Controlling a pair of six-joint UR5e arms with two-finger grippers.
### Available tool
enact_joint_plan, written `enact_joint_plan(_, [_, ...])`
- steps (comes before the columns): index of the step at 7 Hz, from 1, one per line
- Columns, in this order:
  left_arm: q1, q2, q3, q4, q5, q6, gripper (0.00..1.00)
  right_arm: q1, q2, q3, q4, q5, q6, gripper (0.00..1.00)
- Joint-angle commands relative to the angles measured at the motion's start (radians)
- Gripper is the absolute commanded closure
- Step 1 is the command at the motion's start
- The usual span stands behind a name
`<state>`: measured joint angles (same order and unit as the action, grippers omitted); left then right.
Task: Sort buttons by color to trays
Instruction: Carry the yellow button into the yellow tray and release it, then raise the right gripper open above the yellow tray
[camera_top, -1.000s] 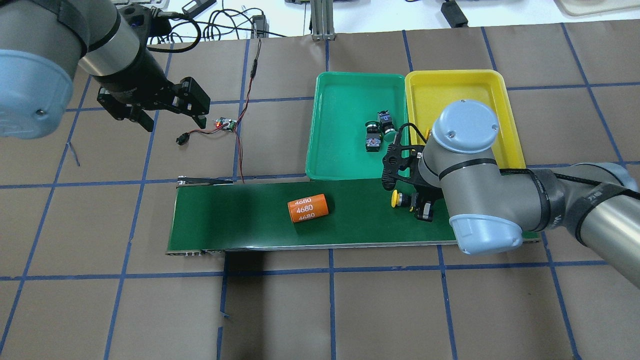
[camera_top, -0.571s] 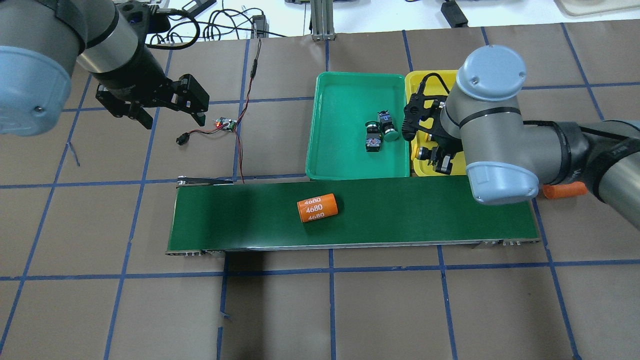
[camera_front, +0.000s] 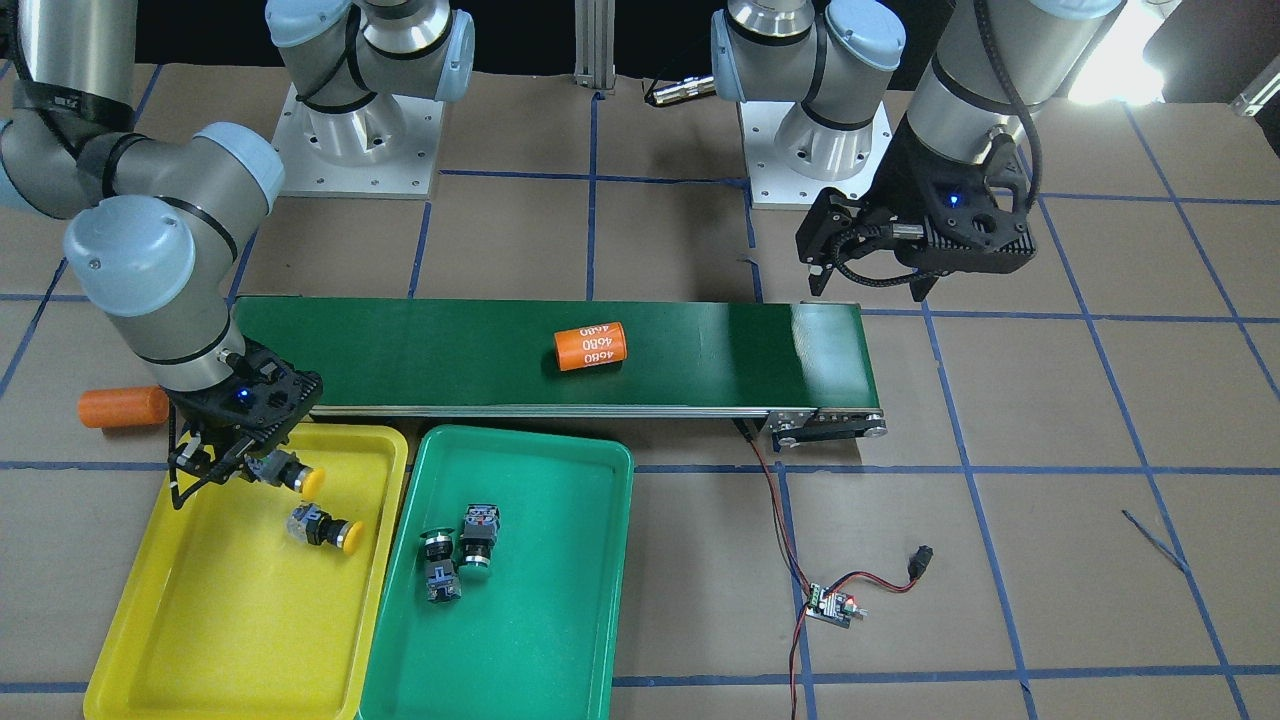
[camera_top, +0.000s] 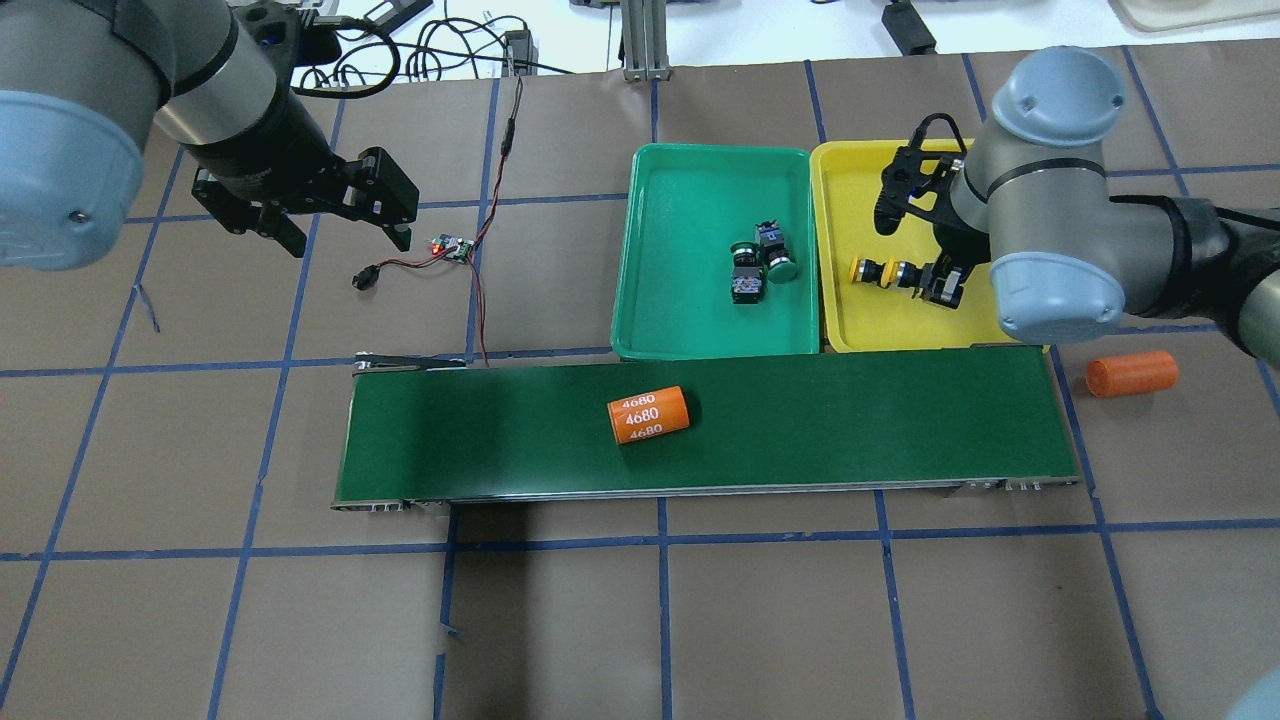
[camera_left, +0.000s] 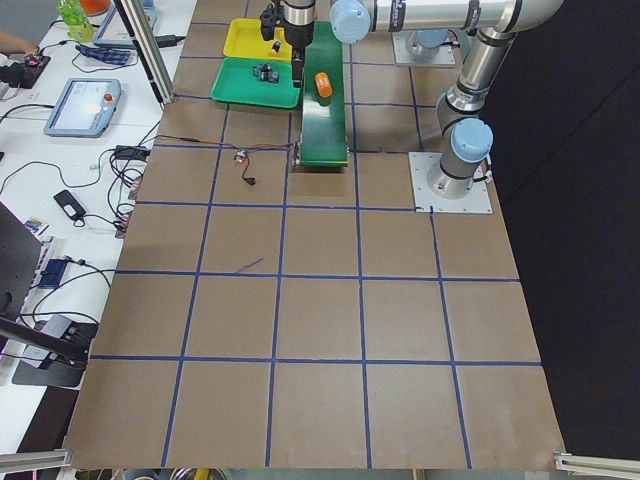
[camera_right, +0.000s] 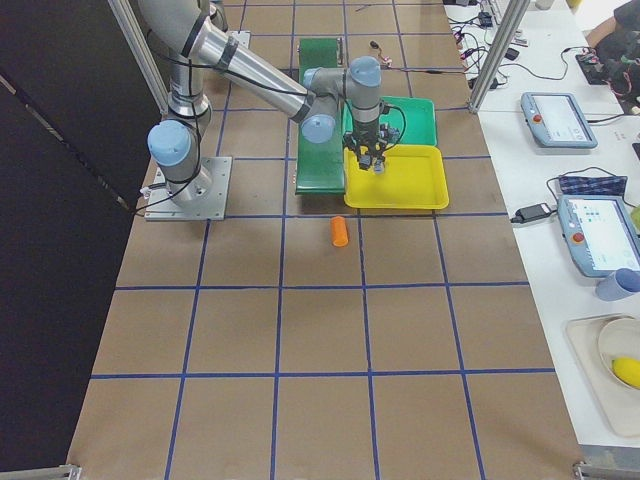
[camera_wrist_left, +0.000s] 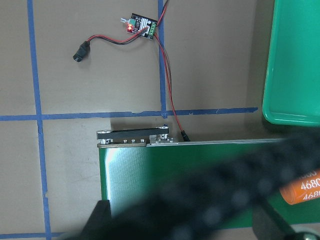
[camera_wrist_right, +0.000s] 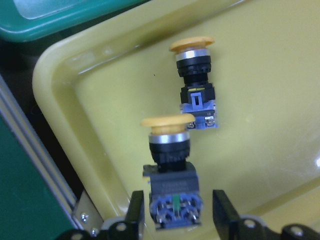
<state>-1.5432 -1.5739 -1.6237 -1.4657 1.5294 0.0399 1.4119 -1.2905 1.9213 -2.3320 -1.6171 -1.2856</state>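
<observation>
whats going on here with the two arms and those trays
The right gripper is low over the yellow tray with a yellow button between its fingers, beside a second yellow button lying there; whether it is gripping is unclear. Two green buttons lie in the green tray. The left gripper hangs open and empty off to the side. An orange cylinder sits on the conveyor belt.

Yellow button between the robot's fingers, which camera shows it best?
Right wrist-mounted: the yellow button is large between the fingers, cap and blue block clear. Front-facing and overhead show it small, side views hardly, left wrist not.
</observation>
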Motion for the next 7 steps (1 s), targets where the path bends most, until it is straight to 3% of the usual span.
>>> enact_joint_plan(1, [0.0,0.002,-0.004,0.004,0.0,-0.005,0.0,0.005,0.008,-0.007,-0.02,0.016,0.02,0.0])
enact_joint_plan(2, [0.0,0.003,-0.005,0.013,0.0,-0.005,0.0,0.022,-0.021,-0.027,0.078,0.019,0.157,0.0])
enact_joint_plan(4, [0.0,0.003,-0.008,0.013,0.0,-0.008,0.0,0.099,-0.101,-0.245,0.491,0.02,0.526,0.0])
enact_joint_plan(5, [0.0,-0.001,0.005,0.013,0.003,-0.011,0.0,0.157,-0.102,-0.325,0.582,0.02,0.73,0.0])
enact_joint_plan(7, [-0.003,0.0,0.007,0.002,0.003,-0.014,0.0,0.211,-0.133,-0.427,0.702,0.02,0.921,0.0])
